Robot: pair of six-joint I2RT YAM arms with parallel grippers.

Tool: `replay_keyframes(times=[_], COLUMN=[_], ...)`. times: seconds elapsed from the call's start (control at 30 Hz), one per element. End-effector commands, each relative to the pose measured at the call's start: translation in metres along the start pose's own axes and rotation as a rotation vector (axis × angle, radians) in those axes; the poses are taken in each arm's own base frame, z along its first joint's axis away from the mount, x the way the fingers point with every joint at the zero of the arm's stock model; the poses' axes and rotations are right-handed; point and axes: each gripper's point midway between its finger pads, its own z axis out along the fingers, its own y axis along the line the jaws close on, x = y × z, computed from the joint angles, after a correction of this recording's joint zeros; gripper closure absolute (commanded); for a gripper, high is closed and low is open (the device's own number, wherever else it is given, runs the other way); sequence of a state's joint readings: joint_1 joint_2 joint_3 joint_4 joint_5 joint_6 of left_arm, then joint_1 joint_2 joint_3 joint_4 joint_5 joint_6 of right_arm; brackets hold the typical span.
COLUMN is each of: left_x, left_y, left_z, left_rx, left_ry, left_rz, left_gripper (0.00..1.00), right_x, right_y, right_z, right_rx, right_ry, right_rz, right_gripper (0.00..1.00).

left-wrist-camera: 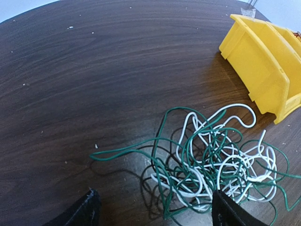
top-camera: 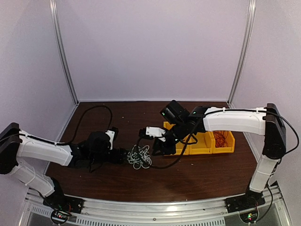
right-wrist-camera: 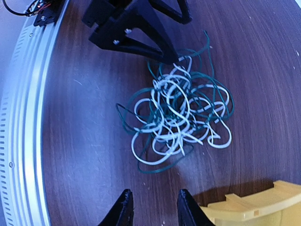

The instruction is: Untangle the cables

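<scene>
Left gripper (left-wrist-camera: 155, 214): sitting low, left of yellow bins (top-camera: 200, 143). Jaws standing wide apart, tangle's edge lying between them, gripping nothing.
Cables (top-camera: 140, 157): green and white, lying knotted on table (top-camera: 197, 179), just left of bins.
Right gripper (right-wrist-camera: 154, 209): hovering over tangle's bin side. Jaws standing narrowly parted, pinching nothing.
Orange wire (top-camera: 220, 138): lying in rightmost bin.
</scene>
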State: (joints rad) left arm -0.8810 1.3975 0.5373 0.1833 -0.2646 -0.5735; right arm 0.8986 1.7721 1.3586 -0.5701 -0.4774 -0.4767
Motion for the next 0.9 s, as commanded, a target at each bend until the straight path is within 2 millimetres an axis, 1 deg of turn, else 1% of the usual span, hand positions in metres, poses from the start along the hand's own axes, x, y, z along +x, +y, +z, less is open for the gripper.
replay_keyframes(times=[0.0,0.1,0.17,0.33,0.47,0.57,0.67,0.7,0.87], left_x=[-0.010,-0.013,-0.015,-0.021,-0.022,-0.021,-0.019,-0.019,-0.018], left_y=[-0.002,0.002,0.007,0.010,0.012,0.012,0.012,0.012,0.011], left_z=[-0.016,-0.024,-0.028,-0.037,-0.039,-0.038,-0.036,-0.035,-0.033], left_rx=[0.065,0.055,0.035,0.027,0.023,0.022,0.021,0.021,0.023], left_ry=[-0.060,-0.083,-0.094,-0.124,-0.131,-0.132,-0.129,-0.126,-0.122], left_rz=[-0.066,-0.058,-0.058,-0.054,-0.051,-0.050,-0.049,-0.048,-0.046], left_gripper=[0.17,0.16,0.16,0.15,0.15,0.14,0.14,0.14,0.14], right_x=[-0.036,-0.051,-0.054,-0.052,-0.044,-0.034,-0.029,-0.029,-0.030], right_y=[0.011,0.016,0.023,0.027,0.017,0.011,0.010,0.009,0.005], right_z=[0.006,0.013,0.019,0.035,0.047,0.056,0.061,0.062,0.060], right_rx=[-0.032,-0.050,-0.058,-0.037,0.005,0.027,0.030,0.033,0.059], right_ry=[-0.038,-0.044,-0.036,0.004,0.055,0.093,0.108,0.111,0.112], right_rz=[-0.045,-0.043,-0.067,-0.086,-0.059,-0.040,-0.016,-0.010,0.004], right_gripper=[0.65,0.57,0.54,0.53,0.53,0.57,0.69,0.70,0.74])
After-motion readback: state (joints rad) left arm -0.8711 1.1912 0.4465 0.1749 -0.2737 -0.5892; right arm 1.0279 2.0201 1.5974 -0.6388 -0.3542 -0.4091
